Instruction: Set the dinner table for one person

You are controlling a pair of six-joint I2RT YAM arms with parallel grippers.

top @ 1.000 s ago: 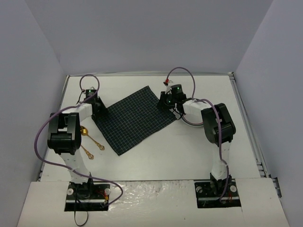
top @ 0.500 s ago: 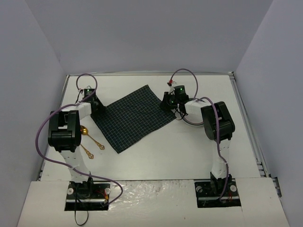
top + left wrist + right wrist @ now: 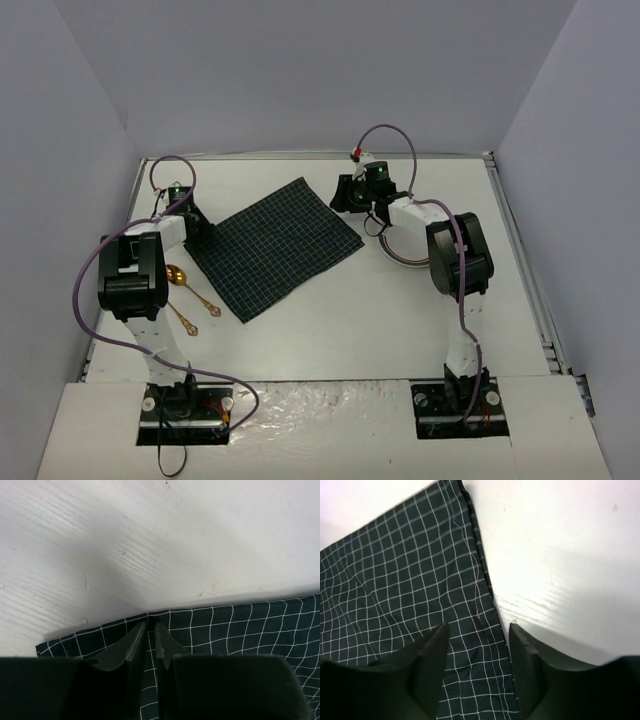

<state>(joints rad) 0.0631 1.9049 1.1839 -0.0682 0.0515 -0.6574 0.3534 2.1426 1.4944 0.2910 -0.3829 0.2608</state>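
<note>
Currently left hand (image 3: 150, 626) pinches checked cloth (image 3: 275, 245) at its 9 o'clock corner, right hand (image 3: 477, 628) open over its 1 o'clock edge, white desk (image 3: 330, 330) spanning beneath both; suggest pulling taut, squaring edges before release.

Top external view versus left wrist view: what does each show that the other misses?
Only the top external view shows both arms, a gold spoon and another gold utensil beside the left arm, and a round plate partly behind the right arm. Only the left wrist view shows the left gripper pinched on the edge of the dark checked cloth. Both show that cloth and the white dinner table.
</note>
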